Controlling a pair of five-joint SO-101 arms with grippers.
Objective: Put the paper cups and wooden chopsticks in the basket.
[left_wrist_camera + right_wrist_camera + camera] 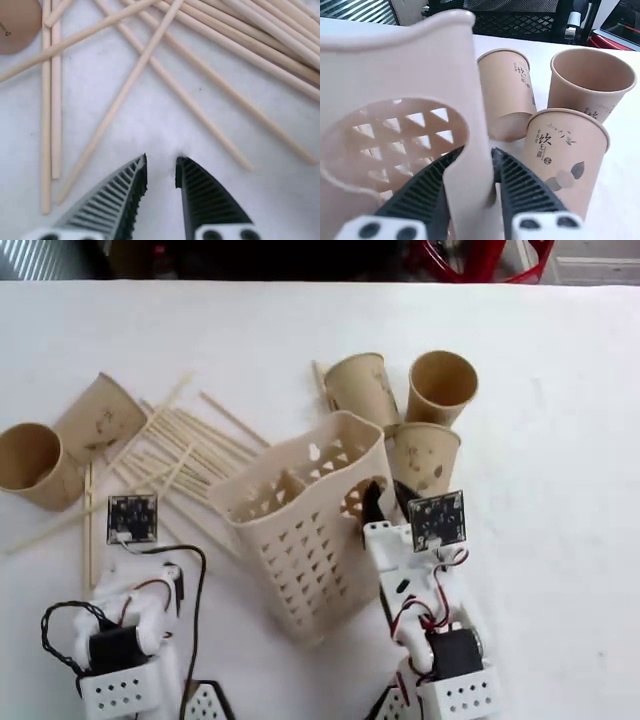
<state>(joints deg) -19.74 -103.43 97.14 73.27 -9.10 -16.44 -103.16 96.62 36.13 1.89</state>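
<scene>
Wooden chopsticks [121, 95] lie loose on the table [560, 540] in a fanned, crossing heap. In the high view you can see it between the basket [310, 560] and two paper cups [30, 465], one of them tipped, at the far left. Your left end effector [161, 165] hangs low over bare table at the near edge of that heap. Its jaws are a little apart and have nothing between them. The sticks are straight ahead of the tips. The closest two run on slants that cross farther out, and their near ends stop just beyond the fingertips, one off each jaw, so neither stick is lined up in the gap. For the coming pick you would probably want the jaws wider and turned so they close across one stick's long axis, not along it. The left arm is clearly the nearer one for this. Your right end effector [477, 152] is occupied, with its jaws pinched on the basket's wall just below the rim, one inside and one outside. The basket looks upright, with its open mouth facing up. Three more cups sit just beyond that grip, one of them right beside the basket and close to the right arm. A slipped grasp would likely scatter the heap.
</scene>
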